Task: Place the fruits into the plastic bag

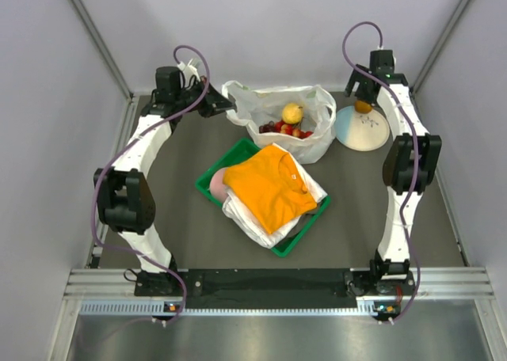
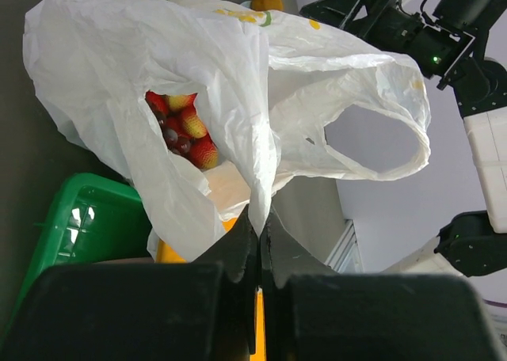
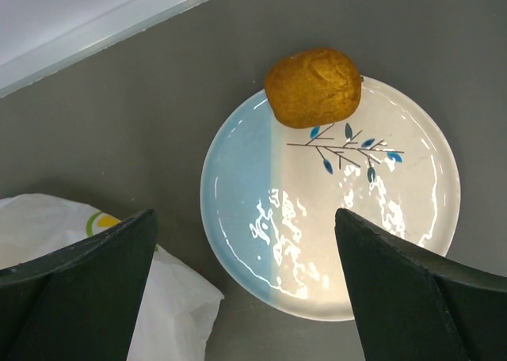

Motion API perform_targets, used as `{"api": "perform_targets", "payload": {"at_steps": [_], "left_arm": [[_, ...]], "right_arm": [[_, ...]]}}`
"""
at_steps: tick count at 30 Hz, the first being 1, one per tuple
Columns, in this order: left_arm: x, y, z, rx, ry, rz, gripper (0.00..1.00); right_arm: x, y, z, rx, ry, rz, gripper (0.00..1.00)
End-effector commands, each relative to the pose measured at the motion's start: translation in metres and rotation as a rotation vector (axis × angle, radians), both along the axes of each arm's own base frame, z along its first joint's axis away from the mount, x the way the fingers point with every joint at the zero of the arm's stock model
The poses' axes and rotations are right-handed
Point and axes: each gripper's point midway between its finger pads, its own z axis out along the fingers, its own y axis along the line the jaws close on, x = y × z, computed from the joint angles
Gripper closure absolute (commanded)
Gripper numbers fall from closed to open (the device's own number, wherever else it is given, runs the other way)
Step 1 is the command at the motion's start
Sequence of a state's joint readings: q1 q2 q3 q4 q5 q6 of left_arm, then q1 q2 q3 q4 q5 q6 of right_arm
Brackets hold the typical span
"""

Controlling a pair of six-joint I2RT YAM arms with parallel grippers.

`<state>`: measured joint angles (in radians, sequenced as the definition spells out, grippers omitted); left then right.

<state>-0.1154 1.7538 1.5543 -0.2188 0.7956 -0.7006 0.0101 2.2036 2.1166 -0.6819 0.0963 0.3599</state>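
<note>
The white plastic bag [image 1: 305,139] stands open at the back middle of the table. Inside it are a yellow pear-like fruit [image 1: 292,112], red strawberries [image 1: 293,130] and dark grapes [image 1: 268,127]. In the left wrist view the bag [image 2: 238,92] shows strawberries [image 2: 190,127] through a gap. My left gripper [image 2: 260,222] is shut on a fold of the bag's edge, at the bag's left side [image 1: 215,105]. The small orange [image 3: 313,87] lies on the far rim of the pale plate [image 3: 396,242]. My right gripper [image 3: 245,250] is open above the plate, near the orange [image 1: 363,106].
A green tray [image 1: 305,233] with folded orange [image 1: 269,185] and white clothes and a pink rounded item [image 1: 216,184] sits in front of the bag. The plate [image 1: 366,133] lies right of the bag. Enclosure walls stand close behind and at both sides.
</note>
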Motion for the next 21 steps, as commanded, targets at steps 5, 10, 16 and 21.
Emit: {"api": "perform_targets", "payload": {"at_steps": [5, 10, 16, 21], "left_arm": [[0.016, 0.005, 0.009, 0.001, -0.051, 0.006, 1.00], [0.020, 0.006, 0.007, 0.002, -0.050, 0.005, 1.00], [0.023, 0.009, 0.006, 0.001, -0.048, 0.010, 1.00], [0.027, 0.014, 0.003, -0.001, -0.043, 0.010, 1.00]], "right_arm": [[0.021, -0.027, -0.010, 0.030, -0.045, -0.037, 0.08], [0.025, -0.037, -0.028, -0.022, -0.010, -0.052, 0.08], [0.030, -0.047, -0.046, -0.043, 0.022, -0.068, 0.07], [0.036, -0.052, -0.056, -0.059, 0.015, -0.077, 0.05]]}}
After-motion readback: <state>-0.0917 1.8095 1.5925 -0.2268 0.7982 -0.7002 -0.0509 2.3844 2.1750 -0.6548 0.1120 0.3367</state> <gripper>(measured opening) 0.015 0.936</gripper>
